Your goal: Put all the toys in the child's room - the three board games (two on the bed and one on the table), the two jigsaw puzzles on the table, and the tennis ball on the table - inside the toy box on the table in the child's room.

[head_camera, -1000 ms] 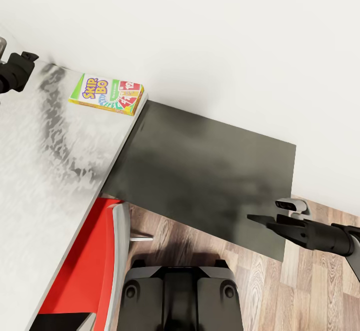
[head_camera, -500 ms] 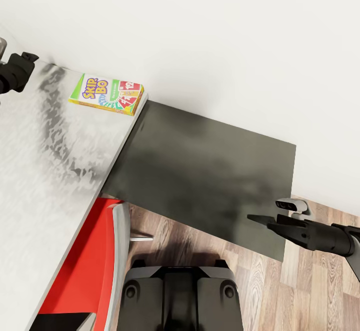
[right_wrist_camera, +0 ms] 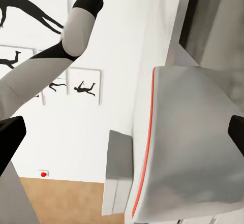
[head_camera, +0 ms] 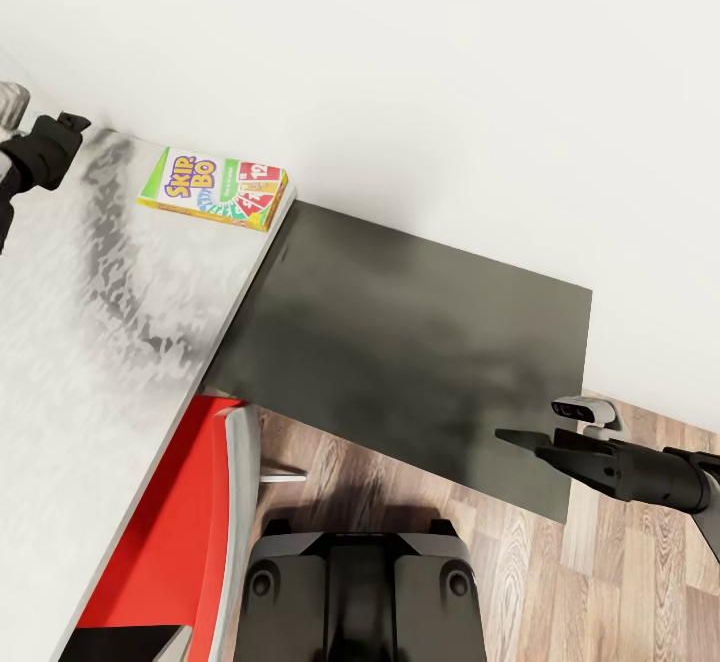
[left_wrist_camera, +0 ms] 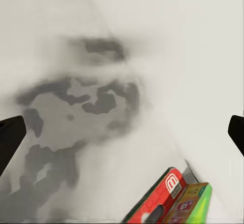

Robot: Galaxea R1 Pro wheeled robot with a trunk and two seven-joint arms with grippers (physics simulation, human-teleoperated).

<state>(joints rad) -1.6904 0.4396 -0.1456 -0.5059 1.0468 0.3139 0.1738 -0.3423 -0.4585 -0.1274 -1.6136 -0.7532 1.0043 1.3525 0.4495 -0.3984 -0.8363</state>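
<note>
The Skip-Bo board game [head_camera: 213,187] lies flat on the light-grey top of the table [head_camera: 90,342], close to the wall and to the step down to the dark top. My left gripper [head_camera: 60,129] hovers over the table to the left of the box, a short way off. In the left wrist view it [left_wrist_camera: 122,132] is open with nothing between its fingers, and the box's corner [left_wrist_camera: 175,201] shows ahead. My right gripper [head_camera: 515,437] hangs open at the front right corner of the dark-grey top [head_camera: 420,342], holding nothing.
A red chair [head_camera: 165,542] with a grey edge is tucked under the table's front. The right wrist view looks at its grey back [right_wrist_camera: 195,148] and black silhouette pictures [right_wrist_camera: 84,87] on the wall. Wood floor [head_camera: 620,582] lies to the right.
My left gripper has shifted a little to the right, towards the Skip-Bo box. The right arm and the box have not moved.
</note>
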